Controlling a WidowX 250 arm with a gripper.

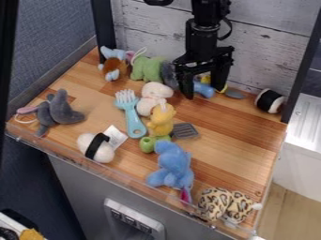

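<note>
Gripper point(203, 93): spread open | blue toy point(204, 89): between its fingers, near the far edge of the worktop point(232, 136) | risk: lowering off-centre, we could catch the adjacent green plush point(168, 73) instead

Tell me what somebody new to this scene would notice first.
Probably the bright blue plush toy near the table's front edge, with the yellow one just behind it. Next, the black tool hanging over the back, and the leopard-spotted plush at the front right corner.
</note>
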